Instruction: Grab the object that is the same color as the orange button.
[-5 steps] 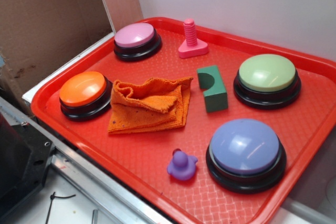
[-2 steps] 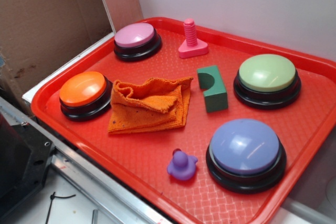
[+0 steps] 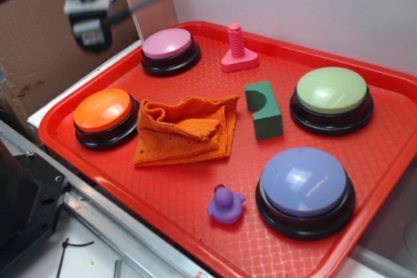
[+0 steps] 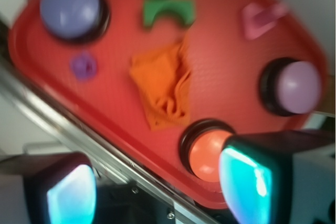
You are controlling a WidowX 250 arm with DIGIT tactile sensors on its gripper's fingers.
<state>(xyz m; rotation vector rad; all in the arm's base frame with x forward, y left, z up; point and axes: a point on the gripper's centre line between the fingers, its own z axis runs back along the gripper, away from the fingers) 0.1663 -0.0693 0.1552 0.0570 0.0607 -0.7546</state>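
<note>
A red plastic tray [image 3: 163, 209] sits on a work surface, seen from the exterior camera at its near corner. Closest to the viewer are a small purple rubber duck [image 3: 225, 204] and a purple dome button [image 3: 305, 188], both along the tray's near edge. Further in, toward the left edge, a glossy orange button [image 3: 104, 115] on a black base sits with a crumpled orange terry cloth rag [image 3: 184, 131] touching its right side. A green block with an arched notch [image 3: 263, 109] lies near the tray's middle, and a green dome button [image 3: 331, 97] is by the right edge. At the far edge are a pink dome button [image 3: 169, 49] and a pink plastic bolt [image 3: 238, 50].

The gripper [image 3: 88, 21] hangs high above the tray's far left edge, blurred, well apart from everything. In the wrist view its two fingers stand wide apart, holding nothing. The rag lies ahead of and below the gripper, beyond the orange button, toward the tray's centre.

The likely risk is a descent that lands on the orange button, since it shares the rag's colour and touches it. A finger could press the dome or slip off it. A shallow pinch might also catch only a loose fold.
</note>
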